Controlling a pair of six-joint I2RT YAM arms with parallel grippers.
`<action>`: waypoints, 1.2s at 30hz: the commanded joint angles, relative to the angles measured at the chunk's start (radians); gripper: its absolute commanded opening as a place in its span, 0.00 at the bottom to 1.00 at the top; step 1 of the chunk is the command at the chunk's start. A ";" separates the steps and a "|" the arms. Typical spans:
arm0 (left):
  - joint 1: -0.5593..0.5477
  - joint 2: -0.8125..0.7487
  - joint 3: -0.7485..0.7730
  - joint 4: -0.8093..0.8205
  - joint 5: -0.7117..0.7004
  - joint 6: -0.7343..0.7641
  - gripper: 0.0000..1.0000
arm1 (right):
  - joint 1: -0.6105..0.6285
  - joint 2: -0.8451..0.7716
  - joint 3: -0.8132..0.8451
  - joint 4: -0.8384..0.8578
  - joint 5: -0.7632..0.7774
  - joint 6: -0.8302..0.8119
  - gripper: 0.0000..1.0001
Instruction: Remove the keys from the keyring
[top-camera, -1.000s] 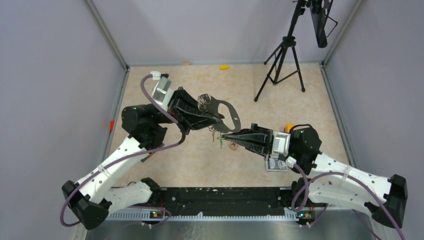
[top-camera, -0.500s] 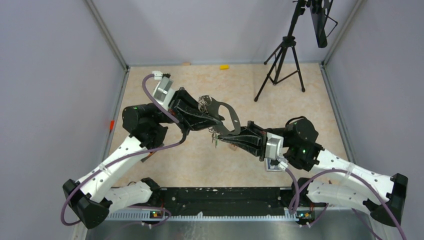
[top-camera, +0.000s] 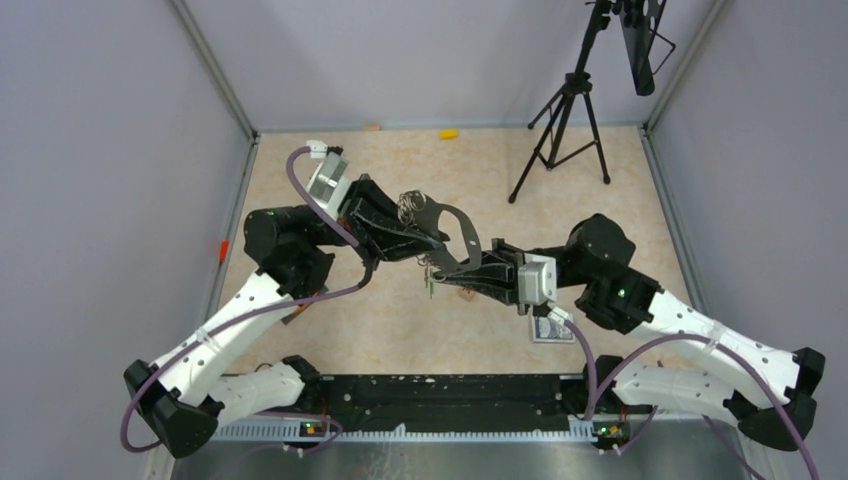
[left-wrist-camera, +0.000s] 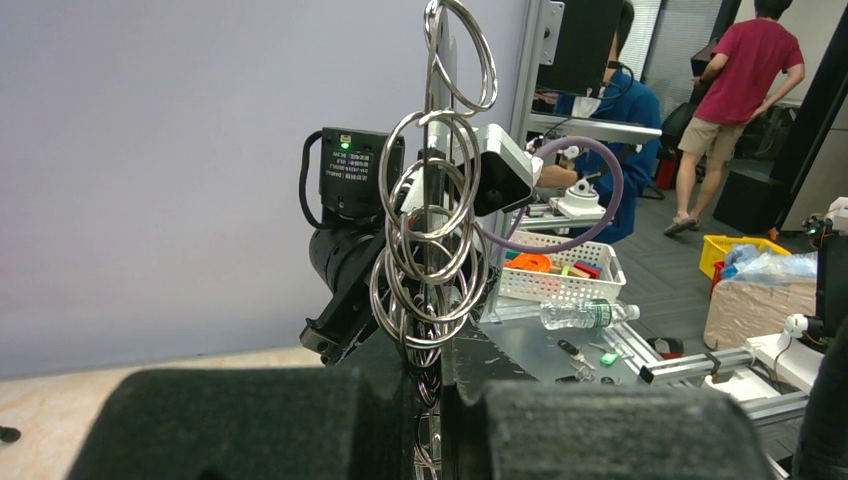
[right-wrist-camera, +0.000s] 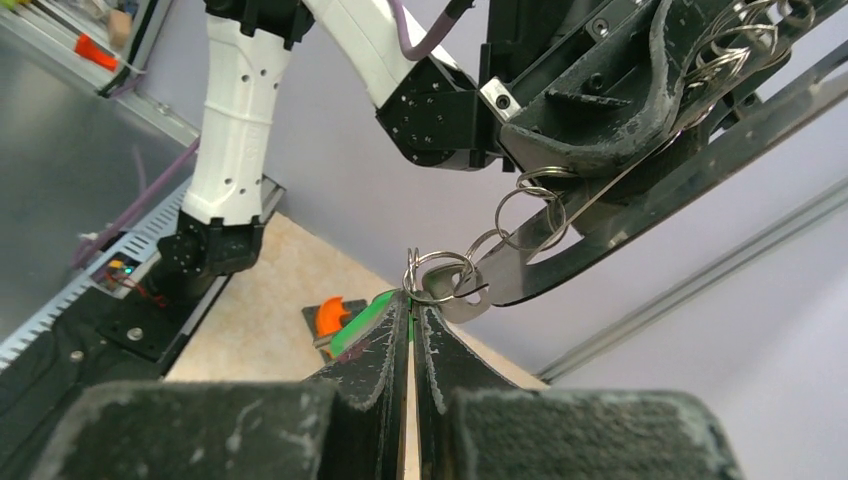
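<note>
The keyring (top-camera: 458, 232), a flat grey D-shaped loop, hangs in the air over the middle of the table. My left gripper (top-camera: 436, 244) is shut on its edge. In the left wrist view it stands edge-on between the fingers (left-wrist-camera: 440, 385), with a cluster of steel split rings (left-wrist-camera: 430, 250) on it. The keys dangle from small rings at the loop's lower end: one green-headed (right-wrist-camera: 362, 318) and one silvery (right-wrist-camera: 478, 292). My right gripper (right-wrist-camera: 411, 296) is shut at the small ring the green key hangs from, its tip (top-camera: 443, 277) just below the loop.
A black tripod (top-camera: 560, 125) stands at the back right. A small yellow piece (top-camera: 449, 133) lies by the back wall. A blue patterned card (top-camera: 548, 328) rests under my right wrist. An orange piece (right-wrist-camera: 328, 315) lies on the floor below.
My right arm has raised its elbow and turned its wrist, carrying the shut gripper slightly left and further under the keyring. The left arm and keyring have stayed put.
</note>
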 joint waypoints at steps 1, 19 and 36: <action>-0.001 -0.009 0.030 -0.014 -0.015 0.041 0.00 | -0.003 -0.008 0.053 -0.029 -0.028 0.098 0.00; -0.001 -0.029 0.029 -0.019 -0.012 0.061 0.00 | -0.003 -0.016 0.125 -0.215 0.031 0.263 0.00; -0.001 -0.054 0.014 -0.030 -0.043 0.093 0.00 | -0.003 -0.145 -0.066 -0.018 0.164 0.412 0.00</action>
